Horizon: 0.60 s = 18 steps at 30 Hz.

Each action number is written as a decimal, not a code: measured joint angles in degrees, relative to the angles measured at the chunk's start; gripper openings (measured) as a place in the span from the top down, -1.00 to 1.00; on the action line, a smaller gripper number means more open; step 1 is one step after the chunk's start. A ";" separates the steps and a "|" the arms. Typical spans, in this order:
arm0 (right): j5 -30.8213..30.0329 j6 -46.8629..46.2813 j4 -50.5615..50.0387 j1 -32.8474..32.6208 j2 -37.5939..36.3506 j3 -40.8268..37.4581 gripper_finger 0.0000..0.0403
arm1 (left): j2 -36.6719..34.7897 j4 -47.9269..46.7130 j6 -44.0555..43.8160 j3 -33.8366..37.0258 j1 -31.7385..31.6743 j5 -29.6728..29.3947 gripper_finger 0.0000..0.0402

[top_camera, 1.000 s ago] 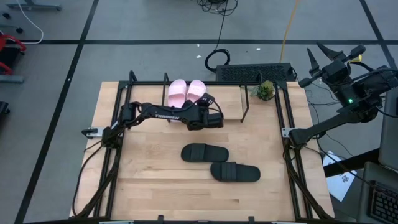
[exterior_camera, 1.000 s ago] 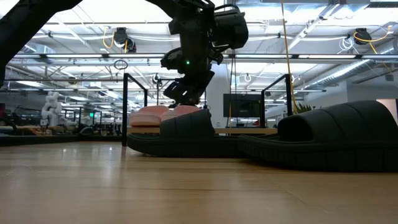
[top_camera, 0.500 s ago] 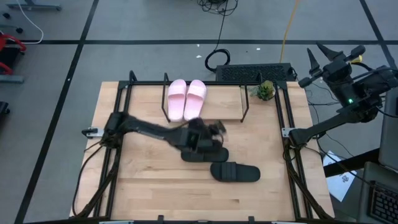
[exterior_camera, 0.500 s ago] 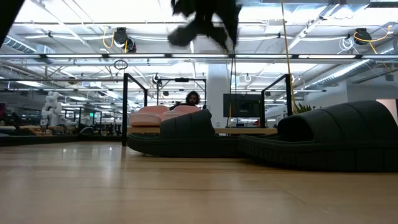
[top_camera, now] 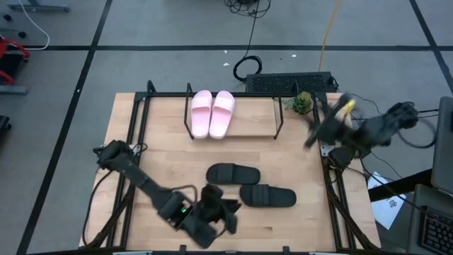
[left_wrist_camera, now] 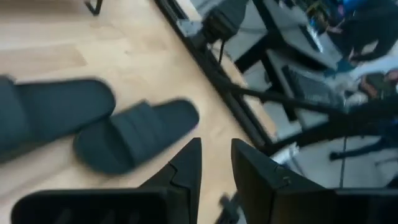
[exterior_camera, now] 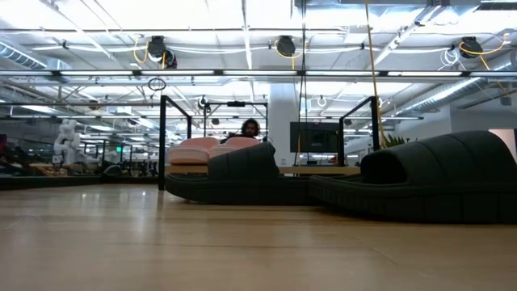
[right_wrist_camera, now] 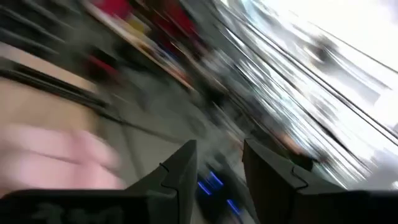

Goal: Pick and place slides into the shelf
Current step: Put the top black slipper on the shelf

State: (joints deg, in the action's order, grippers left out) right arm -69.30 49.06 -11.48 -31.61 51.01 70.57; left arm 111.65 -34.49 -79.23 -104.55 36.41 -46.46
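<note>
Our left gripper point(left_wrist_camera: 214, 168), jaws parted and empty, has swung from the shelf point(top_camera: 170, 95) to the table's near edge. The pink slides point(top_camera: 211, 113) are shelved; the black slides point(top_camera: 251, 184) still lie mid-table. Our right gripper point(right_wrist_camera: 217, 168), released, sweeps in.

Wooden tabletop point(top_camera: 163, 166) under my arms: two black slides point(top_camera: 250, 185) mid-board, pink pair point(top_camera: 212, 112) on the shelf point(top_camera: 248, 126) at the far edge.
</note>
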 joint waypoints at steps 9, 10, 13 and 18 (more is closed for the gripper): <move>35.40 -23.36 -0.39 -7.45 10.56 -1.92 0.62 | -2.33 -19.08 -9.87 0.00 8.46 -3.71 0.57; 39.99 -26.15 0.19 -6.83 11.76 -1.92 0.64 | -2.33 -20.94 -11.02 0.00 8.98 -3.71 0.57; 49.36 -31.05 3.68 -3.54 15.88 -1.92 0.69 | -2.22 -24.70 -14.46 0.00 10.45 -3.69 0.57; 68.18 -41.38 8.43 2.68 22.42 -1.66 0.71 | -2.22 -26.15 -17.09 0.00 11.78 -3.14 0.57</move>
State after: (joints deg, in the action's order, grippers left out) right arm -1.12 7.67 -3.04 -28.94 73.43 68.90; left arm 109.43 -60.64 -96.31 -104.55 48.19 -49.60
